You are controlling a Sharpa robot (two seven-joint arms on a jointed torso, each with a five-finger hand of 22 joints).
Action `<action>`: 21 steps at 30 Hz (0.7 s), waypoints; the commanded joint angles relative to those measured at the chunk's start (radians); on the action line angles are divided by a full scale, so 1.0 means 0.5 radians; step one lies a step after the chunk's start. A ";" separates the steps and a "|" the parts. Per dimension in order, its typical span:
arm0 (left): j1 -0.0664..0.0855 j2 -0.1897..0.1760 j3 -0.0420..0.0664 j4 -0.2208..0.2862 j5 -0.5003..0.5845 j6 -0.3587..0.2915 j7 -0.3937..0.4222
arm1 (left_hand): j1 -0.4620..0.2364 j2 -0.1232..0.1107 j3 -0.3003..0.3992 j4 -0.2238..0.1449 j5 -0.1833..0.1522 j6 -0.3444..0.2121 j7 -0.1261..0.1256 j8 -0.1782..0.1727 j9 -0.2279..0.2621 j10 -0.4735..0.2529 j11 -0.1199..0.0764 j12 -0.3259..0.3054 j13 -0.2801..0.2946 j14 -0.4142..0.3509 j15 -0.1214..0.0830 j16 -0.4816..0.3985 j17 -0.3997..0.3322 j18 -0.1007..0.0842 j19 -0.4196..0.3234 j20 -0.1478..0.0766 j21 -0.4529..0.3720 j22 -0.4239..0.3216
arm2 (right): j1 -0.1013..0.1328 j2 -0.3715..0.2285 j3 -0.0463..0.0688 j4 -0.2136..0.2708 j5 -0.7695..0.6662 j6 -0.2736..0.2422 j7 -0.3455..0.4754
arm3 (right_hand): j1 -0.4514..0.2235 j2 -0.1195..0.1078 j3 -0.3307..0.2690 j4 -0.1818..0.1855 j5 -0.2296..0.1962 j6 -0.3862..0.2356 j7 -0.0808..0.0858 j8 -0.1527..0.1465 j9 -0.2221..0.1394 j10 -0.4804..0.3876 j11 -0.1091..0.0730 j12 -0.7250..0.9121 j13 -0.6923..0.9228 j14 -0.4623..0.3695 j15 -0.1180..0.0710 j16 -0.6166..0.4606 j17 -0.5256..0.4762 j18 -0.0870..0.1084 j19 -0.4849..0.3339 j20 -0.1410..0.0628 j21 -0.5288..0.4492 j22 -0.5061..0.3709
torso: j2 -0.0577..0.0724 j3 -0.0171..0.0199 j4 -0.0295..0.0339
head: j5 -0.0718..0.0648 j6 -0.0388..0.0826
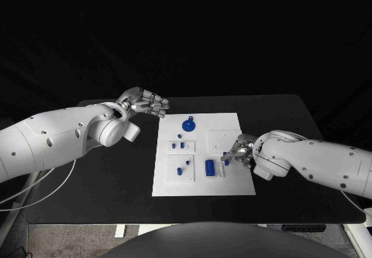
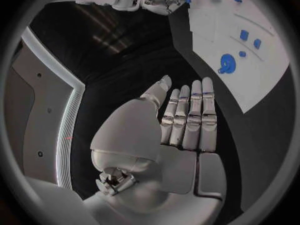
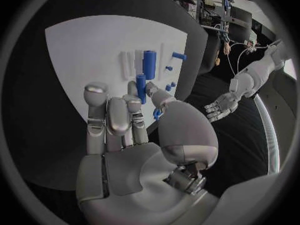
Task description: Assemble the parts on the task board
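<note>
- The left silver hand point(image 1: 145, 102) hovers over the black table point(image 1: 101, 183) past the far left corner of the board, well apart from it. The left wrist view shows it point(image 2: 187, 120) holding nothing, its fingers straight and side by side.
- The white rectangular task board point(image 1: 203, 185) lies in the middle of the table.
- A round blue disc-shaped part with a small tab point(image 1: 189, 125) sits near the board's far edge.
- Small blue pegs point(image 1: 179, 144) stand in the raised white blocks on the board's left side.
- A blue cylinder part point(image 1: 209, 167) lies on its side near the board's middle.
- The right silver hand point(image 1: 240, 151) reaches over the board's right side; its fingers close around a small blue part point(image 3: 141, 87), grasping it just above the board.
</note>
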 commanded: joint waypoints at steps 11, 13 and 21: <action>-0.027 0.016 -0.099 0.132 -0.109 -0.210 0.223 | 0.006 -0.025 0.007 0.001 -0.013 -0.014 0.002 -0.007 0.000 -0.028 0.009 -0.004 -0.001 -0.030 0.016 -0.007 -0.008 -0.009 -0.006 0.005 -0.004 -0.001 | -0.084 0.065 -0.015 -0.019 0.012 -0.024 -0.076 | 0.027 0.047 0.233 -0.248 0.024 0.008 0.004 0.009 0.001 0.024 -0.021 -0.009 0.005 0.034 0.015 0.003 -0.006 -0.015 0.035 0.011 -0.004 0.145 | 0.000 0.0049 -0.004 | -0.003 0.000; -0.036 0.018 -0.110 0.156 -0.117 -0.240 0.254 | 0.005 -0.027 0.004 0.002 -0.013 -0.015 0.002 -0.007 0.000 -0.034 0.011 -0.005 -0.002 -0.034 0.017 -0.007 -0.008 -0.008 -0.007 0.007 -0.005 -0.003 | -0.090 0.069 -0.015 -0.023 0.003 -0.034 -0.079 | 0.027 0.047 0.233 -0.248 0.024 0.008 0.004 0.009 0.001 0.024 -0.021 -0.009 0.005 0.034 0.015 0.003 -0.006 -0.015 0.035 0.011 -0.004 0.145 | 0.001 0.0039 -0.003 | -0.005 0.000; -0.071 0.028 -0.124 0.237 -0.145 -0.277 0.305 | 0.009 -0.024 0.003 0.004 -0.010 -0.017 0.003 -0.007 0.000 -0.038 0.012 -0.004 -0.002 -0.038 0.018 -0.006 -0.007 -0.004 -0.008 0.010 -0.005 -0.009 | -0.108 0.099 -0.016 -0.039 -0.029 -0.069 -0.081 | 0.022 0.048 0.234 -0.252 0.025 0.008 0.004 0.009 -0.001 0.022 -0.021 -0.015 0.003 0.032 0.014 -0.002 -0.011 -0.016 0.034 0.010 -0.008 0.143 | 0.001 0.0046 -0.003 | -0.002 0.000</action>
